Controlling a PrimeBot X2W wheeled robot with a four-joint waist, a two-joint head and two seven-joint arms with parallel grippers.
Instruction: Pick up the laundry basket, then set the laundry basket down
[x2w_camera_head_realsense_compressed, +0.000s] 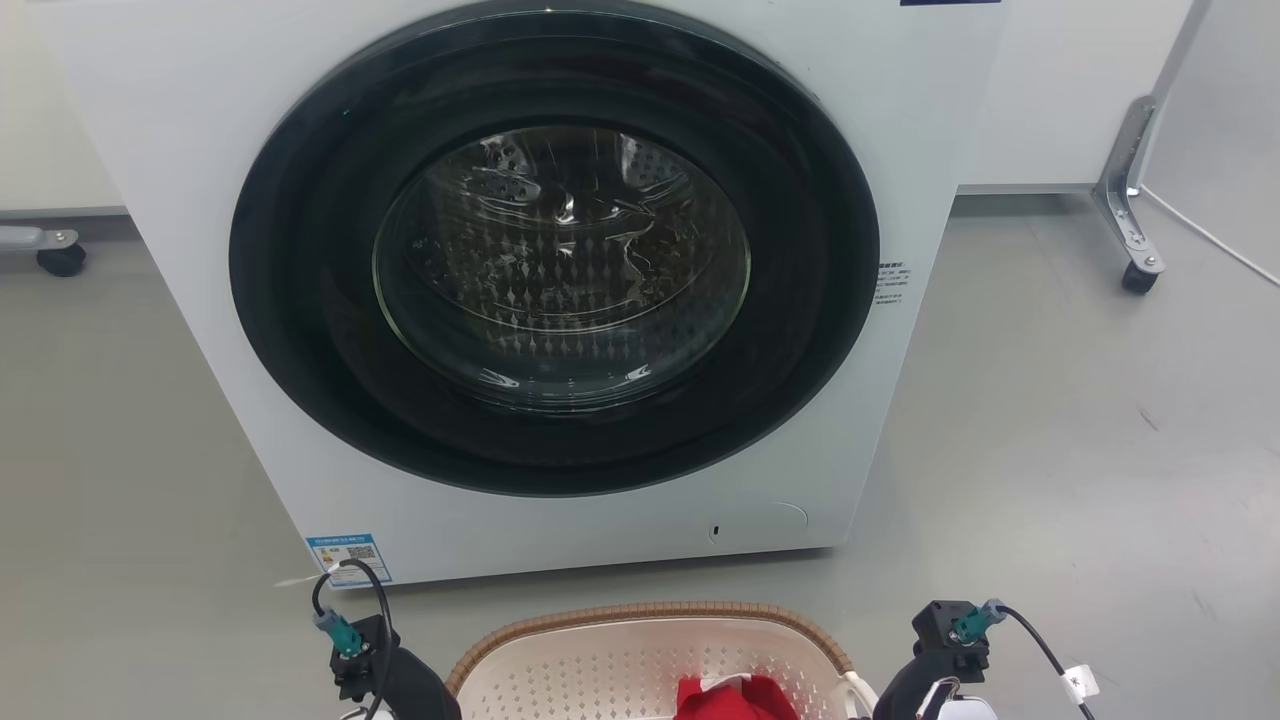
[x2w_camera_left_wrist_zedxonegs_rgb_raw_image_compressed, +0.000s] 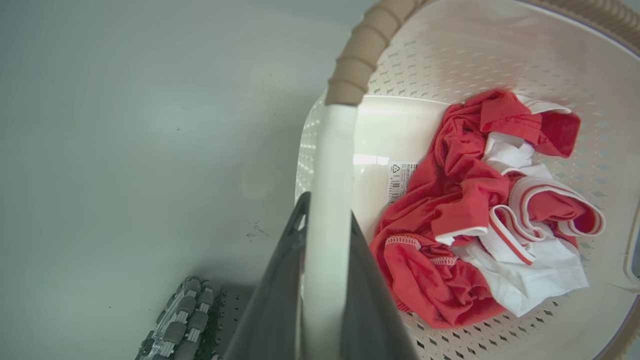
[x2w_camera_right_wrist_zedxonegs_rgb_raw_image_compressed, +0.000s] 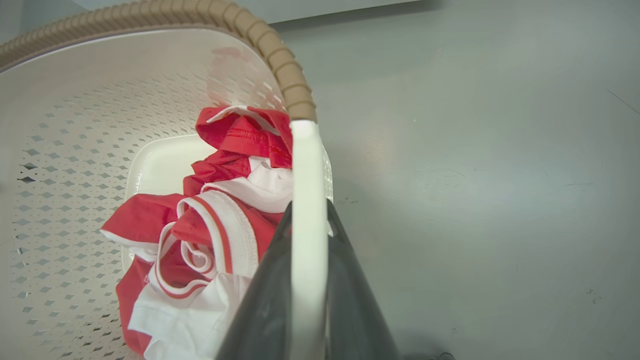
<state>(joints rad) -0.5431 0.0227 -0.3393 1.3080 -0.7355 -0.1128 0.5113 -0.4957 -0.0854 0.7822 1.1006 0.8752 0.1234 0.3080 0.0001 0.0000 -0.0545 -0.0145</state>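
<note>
**1. Jaws.** The left gripper (x2w_camera_left_wrist_zedxonegs_rgb_raw_image_compressed: 327, 215) was closed on the left handle (x2w_camera_left_wrist_zedxonegs_rgb_raw_image_compressed: 330, 165). Its 2 dark fingers (x2w_camera_left_wrist_zedxonegs_rgb_raw_image_compressed: 280, 280) pressed against opposite faces of the white loop, with no gap visible. The right gripper (x2w_camera_right_wrist_zedxonegs_rgb_raw_image_compressed: 308, 210) was closed in the same manner on the right handle (x2w_camera_right_wrist_zedxonegs_rgb_raw_image_compressed: 306, 170), with 1 finger on each face of the loop.

**2. Held item.** Both handles belonged to the laundry basket (x2w_camera_left_wrist_zedxonegs_rgb_raw_image_compressed: 500, 50) (x2w_camera_right_wrist_zedxonegs_rgb_raw_image_compressed: 100, 100), a cream-white perforated tub. Each handle joined the brown woven-look rim (x2w_camera_left_wrist_zedxonegs_rgb_raw_image_compressed: 360, 50) (x2w_camera_right_wrist_zedxonegs_rgb_raw_image_compressed: 280, 65) just above the fingers.

**3. Contents.** A crumpled red-and-white garment (x2w_camera_left_wrist_zedxonegs_rgb_raw_image_compressed: 465, 200) (x2w_camera_right_wrist_zedxonegs_rgb_raw_image_compressed: 215, 225) lay on the basket bottom. It partly covered a barcode sticker (x2w_camera_left_wrist_zedxonegs_rgb_raw_image_compressed: 400, 180).

**4. Location.** In the head view, the laundry basket (x2w_camera_head_realsense_compressed: 650, 612) sat at the bottom centre between the left arm (x2w_camera_head_realsense_compressed: 400, 680) and the right arm (x2w_camera_head_realsense_compressed: 930, 660). It was directly in front of the washing machine (x2w_camera_head_realsense_compressed: 200, 150) and apart from it. The garment (x2w_camera_head_realsense_compressed: 735, 695) showed at the lower edge of that view. Contact between the basket and the grey floor (x2w_camera_head_realsense_compressed: 1050, 400) could not be determined.

**5. Surroundings.** The round dark machine door (x2w_camera_head_realsense_compressed: 555, 250) was closed, and the steel drum showed behind its glass. A castered metal frame leg (x2w_camera_head_realsense_compressed: 1130, 220) stood to the right of the machine. A grey ribbed roller wheel (x2w_camera_left_wrist_zedxonegs_rgb_raw_image_compressed: 180, 320) showed in the left wrist view beside the left fingers.
</note>
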